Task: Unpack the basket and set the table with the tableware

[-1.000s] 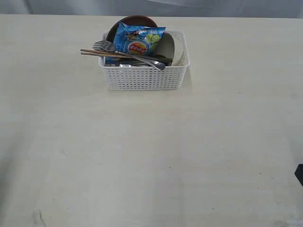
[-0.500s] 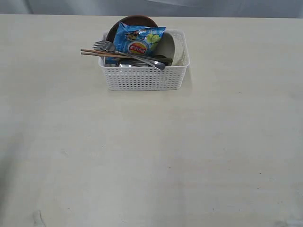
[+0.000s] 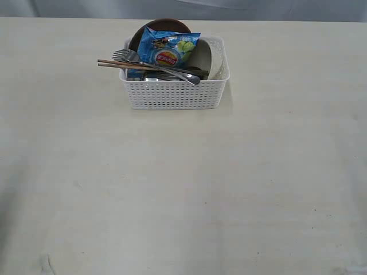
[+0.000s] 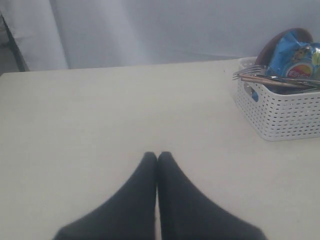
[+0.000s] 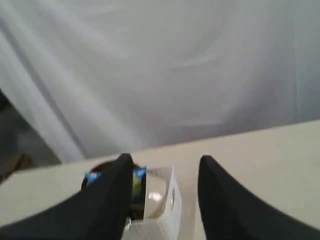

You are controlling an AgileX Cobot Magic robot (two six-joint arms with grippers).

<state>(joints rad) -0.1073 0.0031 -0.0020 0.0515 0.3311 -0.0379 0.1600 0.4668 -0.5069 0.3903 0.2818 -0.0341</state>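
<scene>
Neither of my grippers reached into the exterior view. One white basket (image 3: 175, 91) stood on the table (image 3: 183, 189), near the far edge, where a grey curtain (image 3: 183, 7) began. Bare tabletop ran wide on both arms' sides of it and across all the near ground. Packed inside I counted one brown plate (image 3: 161, 25) on edge, one blue chip bag (image 3: 168, 48) leaning on it, one cream bowl (image 3: 207, 59) on my right arm's side, one fork (image 3: 123, 55) and two chopsticks (image 3: 114, 63). The fork's tines and the chopstick ends overhung the rim on my left arm's side.

Through the left wrist camera, my left gripper (image 4: 157, 158) was closed, fingertips pressed together with nothing between them, well above bare table. The basket's end wall sat ahead of it and well apart, with the fork and chopsticks poking out over that rim toward my side. Between the fingertips and the table's far edge lay open surface.

Through the right wrist camera, my right gripper (image 5: 166, 159) had its fingers spread apart and held nothing. It sat high, and the picture was blurred. The basket showed far ahead, framed between the two fingers, with a patch of blue from the bag and something pale and shiny I could not name. Open table ran past the outer finger.
</scene>
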